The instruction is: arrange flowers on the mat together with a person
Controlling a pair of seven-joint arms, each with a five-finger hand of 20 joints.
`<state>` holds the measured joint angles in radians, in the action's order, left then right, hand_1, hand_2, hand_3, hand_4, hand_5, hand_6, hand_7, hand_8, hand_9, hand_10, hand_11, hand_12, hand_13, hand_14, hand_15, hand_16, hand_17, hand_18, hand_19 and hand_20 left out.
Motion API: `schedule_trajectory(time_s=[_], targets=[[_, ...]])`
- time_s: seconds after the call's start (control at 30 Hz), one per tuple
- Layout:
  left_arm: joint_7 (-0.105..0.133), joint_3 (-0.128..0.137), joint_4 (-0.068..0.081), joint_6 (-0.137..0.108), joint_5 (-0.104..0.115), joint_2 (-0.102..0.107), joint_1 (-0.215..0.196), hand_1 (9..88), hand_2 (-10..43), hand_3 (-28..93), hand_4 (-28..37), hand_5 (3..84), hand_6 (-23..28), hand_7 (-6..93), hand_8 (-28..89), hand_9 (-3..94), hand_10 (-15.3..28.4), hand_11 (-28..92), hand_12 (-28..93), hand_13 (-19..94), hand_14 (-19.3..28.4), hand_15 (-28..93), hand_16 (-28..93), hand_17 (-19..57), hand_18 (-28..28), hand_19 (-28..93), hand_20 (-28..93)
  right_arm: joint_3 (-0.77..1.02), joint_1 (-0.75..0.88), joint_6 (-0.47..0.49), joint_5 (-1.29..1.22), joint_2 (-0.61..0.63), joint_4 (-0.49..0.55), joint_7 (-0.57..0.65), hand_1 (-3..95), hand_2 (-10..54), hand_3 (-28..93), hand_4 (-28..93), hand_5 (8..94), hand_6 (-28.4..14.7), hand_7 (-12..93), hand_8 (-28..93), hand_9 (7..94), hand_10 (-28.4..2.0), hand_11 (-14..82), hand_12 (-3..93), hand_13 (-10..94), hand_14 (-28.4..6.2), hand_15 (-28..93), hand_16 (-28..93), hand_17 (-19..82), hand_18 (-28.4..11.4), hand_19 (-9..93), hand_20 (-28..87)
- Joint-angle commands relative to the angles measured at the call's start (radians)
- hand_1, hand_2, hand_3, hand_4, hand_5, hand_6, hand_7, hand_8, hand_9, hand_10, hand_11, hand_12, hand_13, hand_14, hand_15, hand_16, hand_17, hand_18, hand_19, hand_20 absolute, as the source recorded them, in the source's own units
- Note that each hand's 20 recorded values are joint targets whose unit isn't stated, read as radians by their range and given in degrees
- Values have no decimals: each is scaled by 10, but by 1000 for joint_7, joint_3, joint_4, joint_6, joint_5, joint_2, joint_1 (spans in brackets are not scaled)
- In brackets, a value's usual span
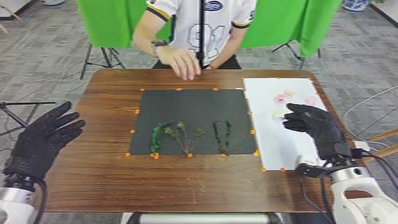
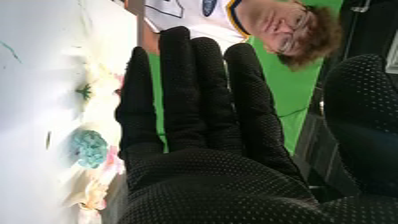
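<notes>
The right hand, fingers straight, thumb apart, and the left hand, fingers loosely extended, hold nothing. Near the right fingertips, pink and pale flowers lie on a white sheet; between the hands, slender green sprigs lie upon the black mat. Around the brown table spreads grey floor, green cloth beyond.

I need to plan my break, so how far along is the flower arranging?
Looks partly done: green sprigs lie side by side on the near half of the black mat. Nothing is in hand: the right hand is open over the white sheet, the left hand open too. What seems left: moving the flowers from the sheet onto the mat.
</notes>
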<state>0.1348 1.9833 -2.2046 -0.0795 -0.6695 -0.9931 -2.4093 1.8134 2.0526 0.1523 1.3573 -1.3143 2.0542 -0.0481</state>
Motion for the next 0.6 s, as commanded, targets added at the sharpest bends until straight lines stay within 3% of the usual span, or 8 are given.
schedule_trajectory(time_s=[0.03,0.27,0.43,0.6], targets=[[-7,2,4,7,-6,-2,-7,262,6,710,-243,340,45,157,-80,308,132,204,194,251,156,333,25,-71,231,485,157,2,13,-13,0,2,5,-8,197,24,825,-231,485,-47,223,-110,495,-154,245,263,428,-130,427,236,154,-207,535,346],[-4,8,-4,-4,-4,-12,-27,262,6,710,-242,341,45,157,-80,308,132,203,194,251,157,334,25,-71,231,485,157,-4,5,-3,5,8,1,-5,198,23,825,-231,485,-47,224,-110,495,-154,245,264,429,-130,428,236,155,-207,535,346],[-7,3,0,1,-5,-1,-11,262,6,710,-243,341,45,156,-80,310,132,205,194,251,157,333,24,-71,231,485,157,-7,-16,-6,13,25,-6,-15,204,14,829,-231,486,-46,223,-110,497,-153,246,263,433,-128,431,237,167,-204,565,362],[-7,7,-5,-8,-6,-16,-26,262,6,709,-243,340,45,155,-80,308,132,206,194,251,157,334,25,-71,231,485,157,-43,-63,-44,127,95,-20,-44,257,-34,825,-232,482,-41,237,-112,503,-145,258,263,450,-119,462,241,185,-197,619,399]])
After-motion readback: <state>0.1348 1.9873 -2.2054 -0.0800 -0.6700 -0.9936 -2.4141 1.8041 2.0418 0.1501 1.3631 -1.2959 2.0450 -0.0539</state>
